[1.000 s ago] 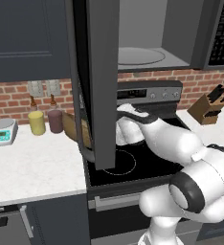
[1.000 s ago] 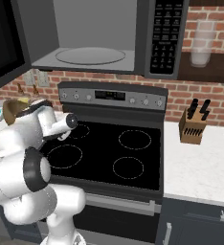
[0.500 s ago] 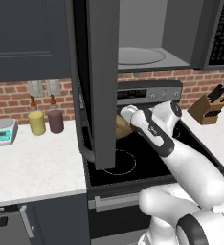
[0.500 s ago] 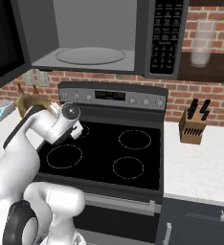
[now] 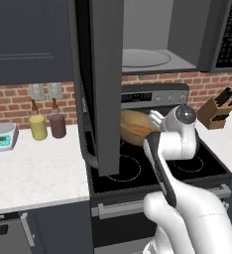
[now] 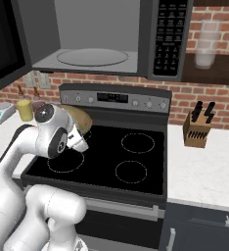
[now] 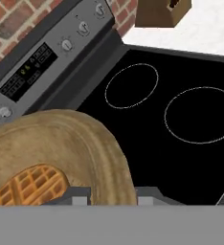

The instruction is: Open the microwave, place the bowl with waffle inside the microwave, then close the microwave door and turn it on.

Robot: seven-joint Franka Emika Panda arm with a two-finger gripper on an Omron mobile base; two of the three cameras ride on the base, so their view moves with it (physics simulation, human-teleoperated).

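Note:
The brown wooden bowl [image 5: 134, 128] hangs tilted above the stove's back left burner, and my gripper [image 5: 149, 126] is shut on its rim. In the hand view the bowl [image 7: 80, 139] lies at the lower left with the grid-patterned waffle [image 7: 30, 184] inside it, my gripper [image 7: 111, 198] clamping the near rim. From the right the bowl [image 6: 80, 119] shows behind my wrist. The microwave [image 6: 92, 56] stands open above the stove, its glass turntable bare. The microwave door [image 5: 105, 84] is swung out to the left, close to the bowl.
The black stove top [image 5: 138, 168] lies below the bowl. A yellow jar [image 5: 38, 127], a maroon jar [image 5: 57, 125] and a small scale [image 5: 2, 136] stand on the left counter. A knife block [image 6: 197, 127] stands on the right counter.
The arm has swung up and carried the bowl to the right, from beside the open door's edge to over the stove's back left burner. The grip has not changed.

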